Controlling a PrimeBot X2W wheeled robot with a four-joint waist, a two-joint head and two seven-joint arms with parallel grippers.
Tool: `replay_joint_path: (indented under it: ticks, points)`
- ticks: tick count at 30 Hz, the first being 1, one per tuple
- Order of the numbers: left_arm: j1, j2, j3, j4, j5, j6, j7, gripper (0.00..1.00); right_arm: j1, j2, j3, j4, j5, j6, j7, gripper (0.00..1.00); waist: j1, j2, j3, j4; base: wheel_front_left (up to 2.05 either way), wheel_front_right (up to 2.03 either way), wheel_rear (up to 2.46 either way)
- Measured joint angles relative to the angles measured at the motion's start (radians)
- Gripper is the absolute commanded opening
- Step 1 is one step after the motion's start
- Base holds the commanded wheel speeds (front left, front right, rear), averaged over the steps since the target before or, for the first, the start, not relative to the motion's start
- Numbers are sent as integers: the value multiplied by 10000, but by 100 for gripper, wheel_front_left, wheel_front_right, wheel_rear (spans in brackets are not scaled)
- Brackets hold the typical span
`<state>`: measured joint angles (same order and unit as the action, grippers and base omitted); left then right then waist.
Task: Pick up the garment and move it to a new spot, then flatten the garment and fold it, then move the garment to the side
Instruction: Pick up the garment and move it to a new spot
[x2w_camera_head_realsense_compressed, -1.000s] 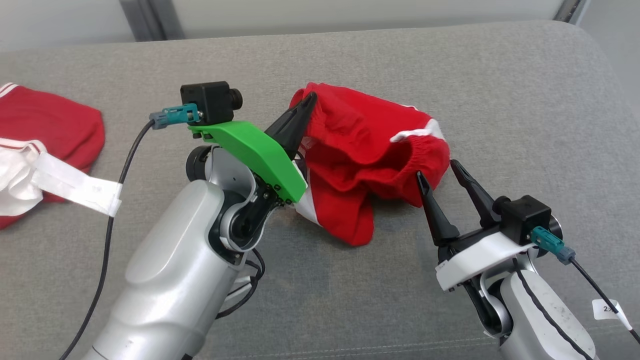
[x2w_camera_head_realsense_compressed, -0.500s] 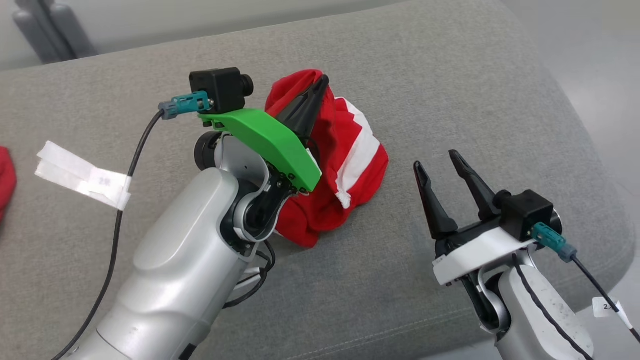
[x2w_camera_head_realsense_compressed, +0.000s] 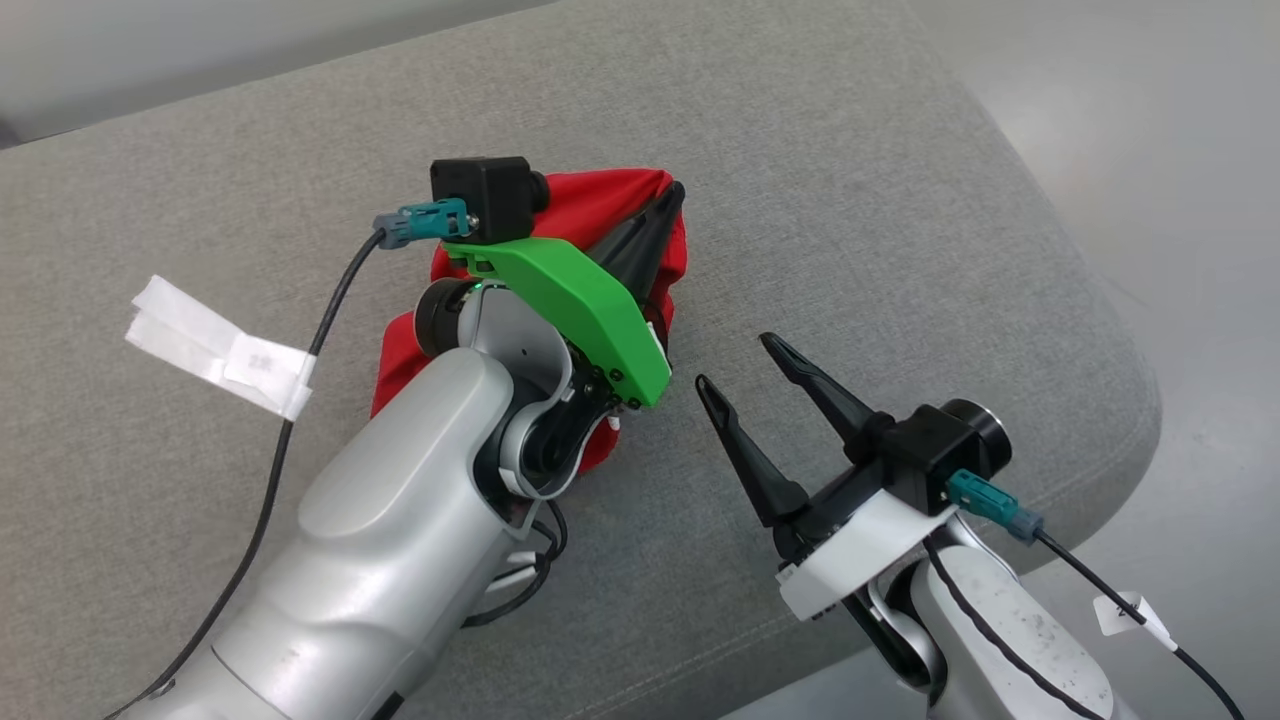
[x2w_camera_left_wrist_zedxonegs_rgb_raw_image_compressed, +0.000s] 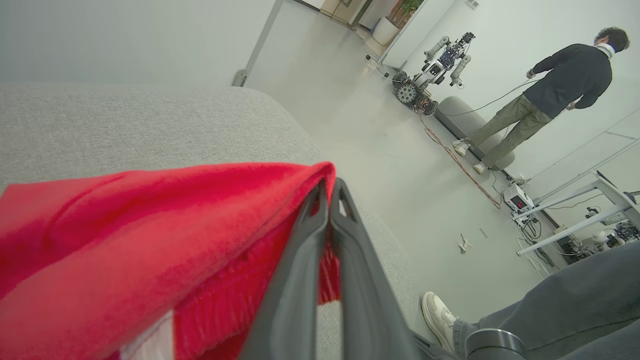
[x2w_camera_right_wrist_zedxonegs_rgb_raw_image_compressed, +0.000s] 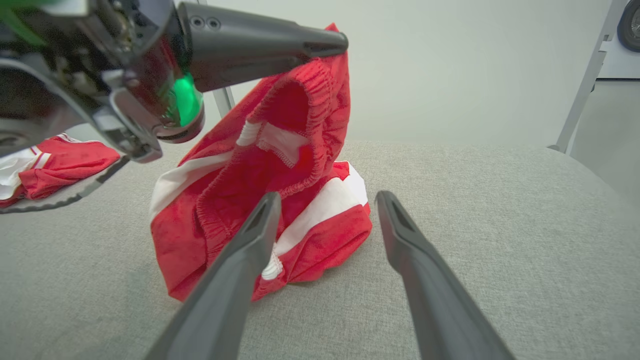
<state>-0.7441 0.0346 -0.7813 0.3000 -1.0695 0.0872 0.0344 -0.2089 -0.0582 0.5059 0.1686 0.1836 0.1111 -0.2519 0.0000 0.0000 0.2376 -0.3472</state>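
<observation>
Nothing legible. The white paper tag at the frame's left bears faint marks, too blurred to read; likewise the small white tag at lower right.

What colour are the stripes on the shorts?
White stripes on red shorts, clearest in the right wrist view.

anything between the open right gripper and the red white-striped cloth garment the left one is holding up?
Nothing. A bare stretch of grey fabric cushion separates the right gripper from the red white-striped garment, as the head and right wrist views show.
</observation>
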Motion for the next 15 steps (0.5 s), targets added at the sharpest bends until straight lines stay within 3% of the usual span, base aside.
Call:
replay_joint_path:
  ticks: [1, 3, 4, 5, 15]
  points:
    - [-30, 4, -109, 29, -88, 0, 0, 10, -52, 4, 86, -6, 2, 27, 0, 100, 0, 0, 26, -83, 0, 0, 0]
    - [-37, 6, -230, 56, -211, 13, 2, 46, -97, 6, 161, -8, 4, 27, 0, 100, 0, 0, 54, -170, 0, 0, 0]
    - [-37, 10, -376, 98, -284, 13, 19, 90, -112, 8, 209, -10, 8, 27, 0, 100, 0, 0, 81, -254, 0, 0, 0]
    - [-36, 21, -543, 127, -313, 13, 65, 100, -113, 8, 245, -10, 21, 29, 0, 100, 0, 0, 107, -340, 0, 0, 0]
    - [-35, 61, -1653, 151, -823, 56, 263, 100, -79, 10, 79, -23, 451, 21, 0, 100, 0, 0, 444, -952, 0, 0, 0]
